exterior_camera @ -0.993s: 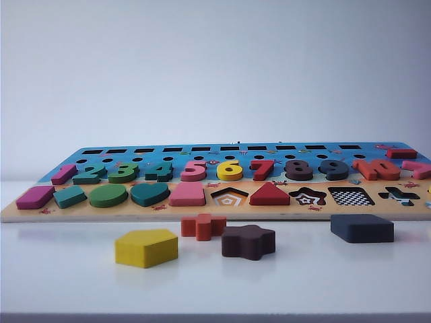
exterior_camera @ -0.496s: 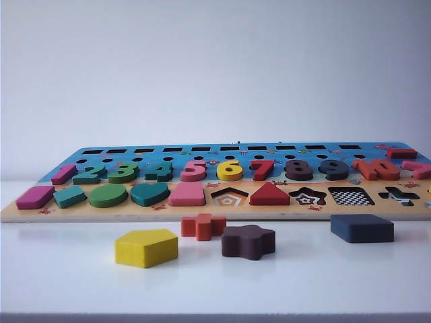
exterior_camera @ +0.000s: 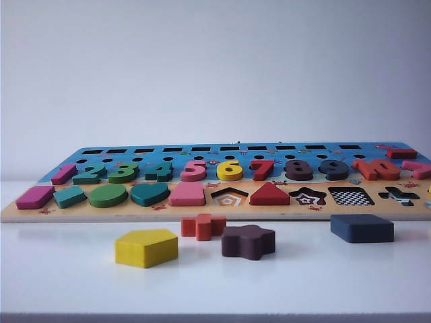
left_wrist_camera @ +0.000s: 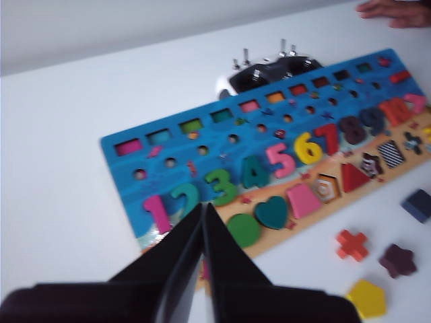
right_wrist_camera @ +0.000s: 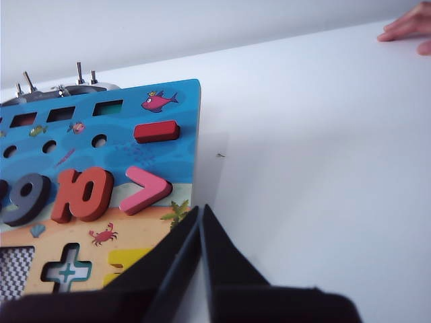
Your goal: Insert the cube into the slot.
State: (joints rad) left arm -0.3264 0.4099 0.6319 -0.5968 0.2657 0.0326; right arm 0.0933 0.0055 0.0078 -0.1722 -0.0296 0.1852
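The cube [exterior_camera: 361, 228] is a flat navy-blue block lying on the white table in front of the puzzle board's right end [exterior_camera: 222, 214]. The slot [exterior_camera: 351, 196], a square cut-out with a checkerboard bottom, sits just behind it. In the left wrist view the cube [left_wrist_camera: 419, 204] and slot [left_wrist_camera: 391, 153] are far off, while my left gripper [left_wrist_camera: 203, 205] hovers shut and empty over the board's other end, near the pink 1. My right gripper [right_wrist_camera: 201, 207] is shut and empty above the board's right edge; a corner of the slot [right_wrist_camera: 13, 269] shows there. Neither gripper appears in the exterior view.
A yellow pentagon [exterior_camera: 146, 247], an orange-red cross [exterior_camera: 203, 226] and a brown star [exterior_camera: 248, 241] lie loose in front of the board. A black controller with switches [left_wrist_camera: 269, 70] stands behind the board. A person's hand [left_wrist_camera: 397, 10] rests at the table's far corner.
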